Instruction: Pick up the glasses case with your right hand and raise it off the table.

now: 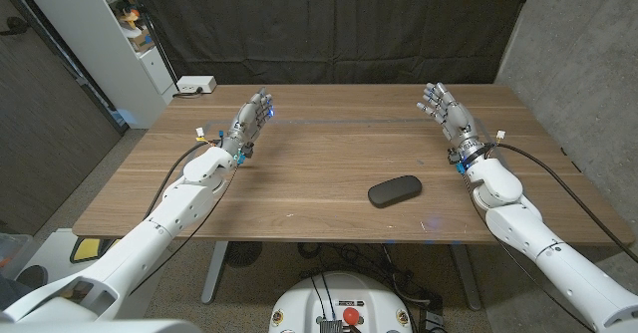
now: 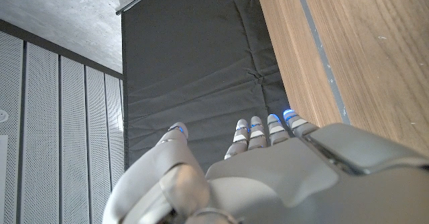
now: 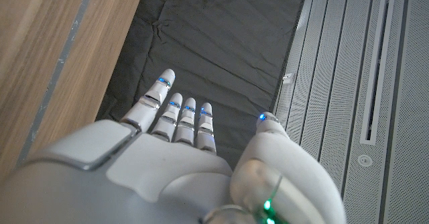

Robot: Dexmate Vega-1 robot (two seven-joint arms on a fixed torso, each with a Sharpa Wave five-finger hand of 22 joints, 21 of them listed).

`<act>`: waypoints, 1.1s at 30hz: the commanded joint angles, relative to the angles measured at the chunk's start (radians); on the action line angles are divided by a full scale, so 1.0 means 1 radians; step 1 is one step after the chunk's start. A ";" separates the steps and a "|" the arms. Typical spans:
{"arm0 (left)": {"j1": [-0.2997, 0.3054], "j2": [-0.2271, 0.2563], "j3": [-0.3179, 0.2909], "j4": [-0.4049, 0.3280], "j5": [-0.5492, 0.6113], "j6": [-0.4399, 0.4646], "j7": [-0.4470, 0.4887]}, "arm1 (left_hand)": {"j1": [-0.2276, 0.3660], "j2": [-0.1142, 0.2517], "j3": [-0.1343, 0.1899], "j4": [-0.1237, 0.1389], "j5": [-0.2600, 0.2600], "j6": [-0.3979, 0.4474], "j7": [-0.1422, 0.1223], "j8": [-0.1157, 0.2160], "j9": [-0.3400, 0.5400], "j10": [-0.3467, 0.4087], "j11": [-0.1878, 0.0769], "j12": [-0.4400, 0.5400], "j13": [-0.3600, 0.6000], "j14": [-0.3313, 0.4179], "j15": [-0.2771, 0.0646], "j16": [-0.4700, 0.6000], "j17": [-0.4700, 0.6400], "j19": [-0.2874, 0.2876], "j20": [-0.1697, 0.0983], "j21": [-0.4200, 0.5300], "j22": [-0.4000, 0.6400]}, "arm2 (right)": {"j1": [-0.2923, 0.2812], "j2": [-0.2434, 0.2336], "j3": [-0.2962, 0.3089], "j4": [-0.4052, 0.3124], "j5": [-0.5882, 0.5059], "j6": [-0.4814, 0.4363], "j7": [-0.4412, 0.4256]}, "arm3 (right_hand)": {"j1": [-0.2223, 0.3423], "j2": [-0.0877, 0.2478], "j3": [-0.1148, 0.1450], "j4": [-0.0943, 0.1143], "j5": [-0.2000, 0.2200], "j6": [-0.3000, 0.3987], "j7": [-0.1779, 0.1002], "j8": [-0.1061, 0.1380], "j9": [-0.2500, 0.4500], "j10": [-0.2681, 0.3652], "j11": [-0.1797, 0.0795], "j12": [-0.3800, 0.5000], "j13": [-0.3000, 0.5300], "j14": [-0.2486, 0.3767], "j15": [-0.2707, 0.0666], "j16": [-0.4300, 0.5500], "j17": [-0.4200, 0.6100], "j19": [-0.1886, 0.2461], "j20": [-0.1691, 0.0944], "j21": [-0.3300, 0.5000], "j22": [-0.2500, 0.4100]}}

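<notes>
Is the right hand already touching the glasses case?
No. The right hand is open near the table's far edge, while the glasses case lies apart, nearer the front.

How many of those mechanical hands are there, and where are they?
2. The left hand is over the table's far left part, the right hand over its far right; both hold nothing.

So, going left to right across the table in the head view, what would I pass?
White power strip → left hand → glasses case → right hand.
</notes>
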 commanded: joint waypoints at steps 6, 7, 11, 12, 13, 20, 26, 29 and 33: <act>0.014 -0.021 0.011 -0.072 0.024 0.034 0.095 | 0.009 0.004 0.001 -0.007 -0.005 0.003 0.015 0.001 0.004 0.007 0.000 0.005 0.003 0.005 0.002 0.002 0.002 -0.004 0.009 0.005 0.002 | 0.089 -0.006 -0.013 0.101 0.057 0.023 0.141 | 0.000 0.006 0.001 -0.006 0.009 0.008 -0.001 0.004 0.001 0.004 0.005 -0.001 0.003 -0.001 0.004 -0.001 0.000 0.004 -0.001 -0.003 0.003; 0.014 -0.021 0.011 -0.076 0.024 0.036 0.098 | 0.009 0.004 0.001 -0.007 -0.005 0.004 0.015 0.001 0.004 0.007 0.001 0.005 0.002 0.005 0.002 0.002 0.002 -0.004 0.009 0.005 0.002 | 0.091 -0.006 -0.012 0.103 0.060 0.023 0.146 | -0.001 0.006 0.001 -0.006 0.009 0.008 0.000 0.004 0.001 0.003 0.005 -0.001 0.003 -0.001 0.005 -0.001 0.000 0.003 -0.001 -0.003 0.003; 0.015 -0.018 0.012 -0.086 0.029 0.047 0.108 | 0.010 0.004 0.001 -0.008 -0.006 0.004 0.016 0.001 0.004 0.007 0.001 0.005 0.002 0.005 0.002 0.001 0.002 -0.003 0.009 0.006 0.002 | 0.094 -0.006 -0.013 0.112 0.066 0.037 0.168 | -0.001 0.007 0.001 -0.006 0.009 0.009 -0.001 0.004 0.001 0.004 0.004 -0.001 0.003 -0.002 0.005 -0.002 -0.001 0.003 0.000 -0.004 0.003; 0.014 -0.017 0.013 -0.087 0.030 0.049 0.109 | 0.010 0.005 0.001 -0.009 -0.006 0.004 0.015 0.001 0.004 0.008 0.001 0.005 0.002 0.005 0.002 0.002 0.002 -0.004 0.010 0.006 0.002 | 0.093 -0.007 -0.012 0.113 0.066 0.042 0.172 | -0.001 0.007 0.001 -0.006 0.009 0.009 0.000 0.004 0.001 0.005 0.005 -0.001 0.003 -0.002 0.005 -0.002 -0.001 0.003 0.000 -0.004 0.003; 0.011 -0.017 0.015 -0.086 0.031 0.053 0.109 | 0.010 0.005 0.001 -0.009 -0.006 0.005 0.015 0.001 0.004 0.008 0.001 0.005 0.002 0.005 0.002 0.002 0.002 -0.003 0.010 0.006 0.002 | 0.087 -0.009 -0.009 0.110 0.072 0.049 0.178 | -0.001 0.006 0.001 -0.006 0.009 0.009 0.000 0.004 0.001 0.005 0.005 -0.001 0.003 -0.001 0.005 -0.002 -0.001 0.003 0.000 -0.004 0.003; -0.011 -0.024 0.024 -0.060 0.029 0.061 0.093 | 0.011 0.006 0.002 -0.011 -0.006 0.005 0.016 0.000 0.004 0.009 0.001 0.005 0.002 0.005 0.002 0.001 0.002 -0.004 0.010 0.006 0.002 | 0.050 -0.027 0.005 0.084 0.078 0.073 0.187 | -0.002 0.006 0.000 -0.007 0.010 0.008 0.000 0.003 0.001 0.007 0.004 -0.001 0.002 -0.001 0.005 -0.002 -0.002 0.004 0.000 -0.004 0.003; -0.027 -0.034 0.028 -0.030 0.025 0.051 0.073 | 0.012 0.007 0.003 -0.012 -0.007 0.005 0.016 -0.001 0.004 0.009 -0.001 0.005 0.002 0.006 0.002 0.001 0.002 -0.004 0.011 0.006 0.002 | 0.021 -0.043 0.011 0.055 0.069 0.081 0.181 | -0.002 0.007 0.000 -0.007 0.010 0.010 -0.001 0.003 0.001 0.009 0.003 -0.001 0.002 -0.001 0.005 -0.002 -0.002 0.004 0.000 -0.004 0.003; -0.034 -0.035 0.029 -0.019 0.023 0.048 0.060 | 0.013 0.007 0.003 -0.013 -0.007 0.006 0.016 -0.001 0.004 0.009 0.000 0.005 0.002 0.007 0.001 0.002 0.002 -0.003 0.011 0.006 0.002 | 0.008 -0.048 0.013 0.040 0.056 0.086 0.169 | -0.002 0.007 0.000 -0.007 0.010 0.009 -0.001 0.002 0.001 0.010 0.002 -0.001 0.002 0.000 0.005 -0.002 -0.003 0.005 0.000 -0.004 0.003; -0.040 -0.032 0.030 -0.010 0.020 0.050 0.046 | 0.014 0.008 0.003 -0.014 -0.008 0.007 0.014 -0.002 0.004 0.009 0.000 0.005 0.002 0.009 0.001 0.002 0.002 -0.003 0.012 0.006 0.002 | -0.008 -0.056 0.014 0.022 0.029 0.093 0.148 | -0.003 0.008 0.000 -0.007 0.010 0.010 -0.001 0.002 0.001 0.011 0.002 -0.001 0.002 0.001 0.005 -0.002 -0.003 0.005 0.000 -0.005 0.003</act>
